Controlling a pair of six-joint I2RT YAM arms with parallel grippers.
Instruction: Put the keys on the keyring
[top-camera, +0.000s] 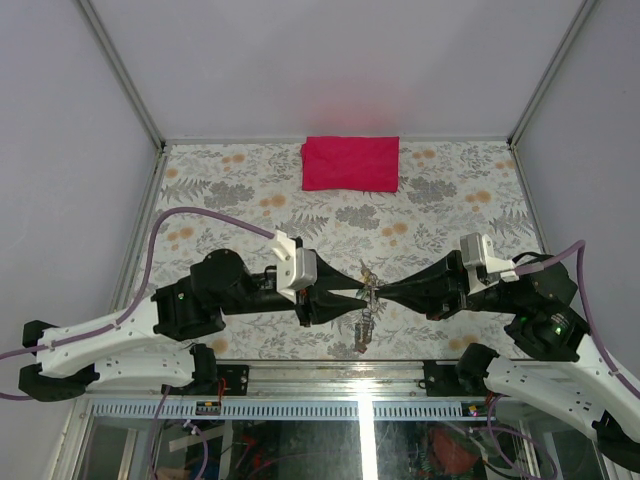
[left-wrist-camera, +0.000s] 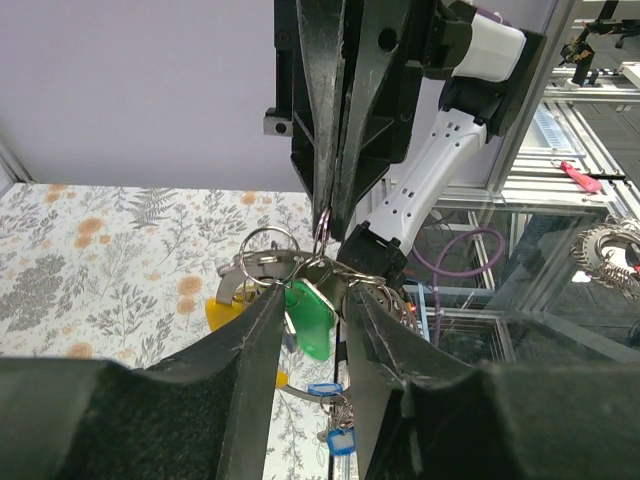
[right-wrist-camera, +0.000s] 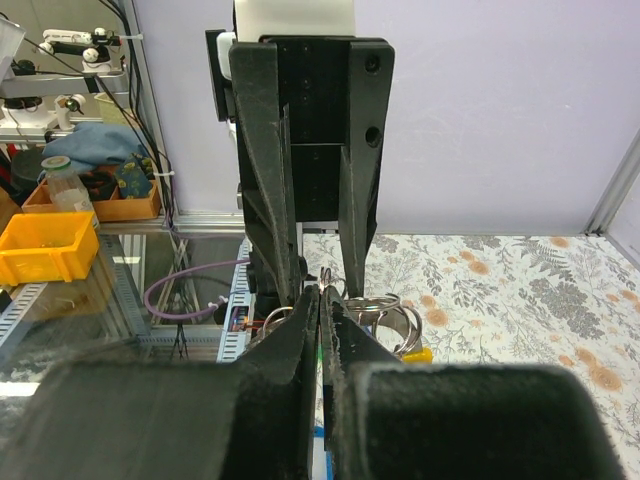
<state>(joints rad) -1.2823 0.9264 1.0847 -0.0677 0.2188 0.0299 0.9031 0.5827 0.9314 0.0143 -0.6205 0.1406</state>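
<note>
My two grippers meet tip to tip above the table's near edge. My right gripper (top-camera: 378, 292) is shut on the thin wire keyring (left-wrist-camera: 322, 222), whose loop pokes up past its fingertips (right-wrist-camera: 322, 275). Below it hangs the bunch of keys (top-camera: 363, 330): a green tag (left-wrist-camera: 312, 315), a yellow one (left-wrist-camera: 222, 312) and a blue one (left-wrist-camera: 341, 440) on linked silvery rings (left-wrist-camera: 268, 245). My left gripper (left-wrist-camera: 312, 292) has its jaws apart on either side of the green tag, and the rings lie across its fingertips. I cannot see whether those fingertips press on the rings.
A folded red cloth (top-camera: 350, 163) lies at the back middle of the flower-patterned table (top-camera: 230, 190). A metal rail (top-camera: 300, 372) runs along the near edge under the bunch. Pale walls close in the left, right and far sides.
</note>
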